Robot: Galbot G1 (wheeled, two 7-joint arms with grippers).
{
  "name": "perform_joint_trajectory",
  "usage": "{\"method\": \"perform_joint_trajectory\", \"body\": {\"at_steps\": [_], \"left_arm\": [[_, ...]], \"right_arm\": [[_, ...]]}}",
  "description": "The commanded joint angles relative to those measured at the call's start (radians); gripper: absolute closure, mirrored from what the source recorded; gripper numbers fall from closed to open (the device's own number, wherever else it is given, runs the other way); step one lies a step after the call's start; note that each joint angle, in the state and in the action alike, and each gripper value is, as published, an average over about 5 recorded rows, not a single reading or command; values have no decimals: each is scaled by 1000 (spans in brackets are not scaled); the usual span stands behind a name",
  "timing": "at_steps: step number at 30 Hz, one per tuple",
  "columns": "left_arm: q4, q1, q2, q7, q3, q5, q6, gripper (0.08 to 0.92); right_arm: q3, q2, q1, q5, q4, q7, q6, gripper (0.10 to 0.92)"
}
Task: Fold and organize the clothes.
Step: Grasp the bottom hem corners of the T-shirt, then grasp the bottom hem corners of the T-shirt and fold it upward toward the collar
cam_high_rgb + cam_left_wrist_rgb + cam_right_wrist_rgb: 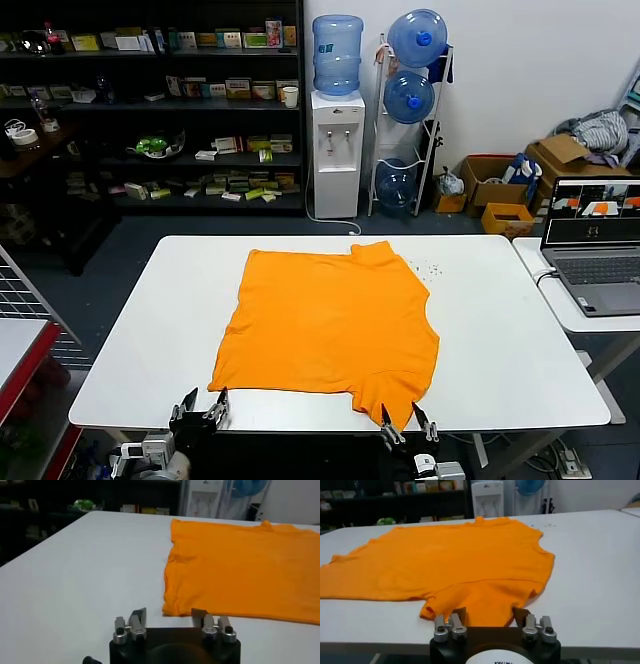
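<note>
Orange T-shirt (330, 325) flat on table (130, 360); left hand (201, 412), right hand (408, 428) closing at near edge.

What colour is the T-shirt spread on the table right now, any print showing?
The soft short-sleeved T-shirt is plain bright orange; no print visible. Head view shows it best.

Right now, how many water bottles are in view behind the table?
4. One bottle stands on the dispenser. Three sit in the rack beside it: top, middle, bottom. More may be hidden.
</note>
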Motion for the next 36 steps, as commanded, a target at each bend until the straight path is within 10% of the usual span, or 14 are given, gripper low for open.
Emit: {"method": "perform_joint_trajectory", "body": {"at_steps": [1, 17, 36], "left_arm": [[20, -18, -2, 4, 11, 2, 0, 467], [8, -23, -2, -9, 29, 24, -22, 897], [-291, 211, 89, -119, 46, -70, 7, 908]], "right_arm": [[-8, 5, 14, -5, -14, 1, -9, 545], [-4, -8, -42, -11, 29, 1, 30, 901], [35, -174, -339, 0, 265, 25, 171, 901]]}}
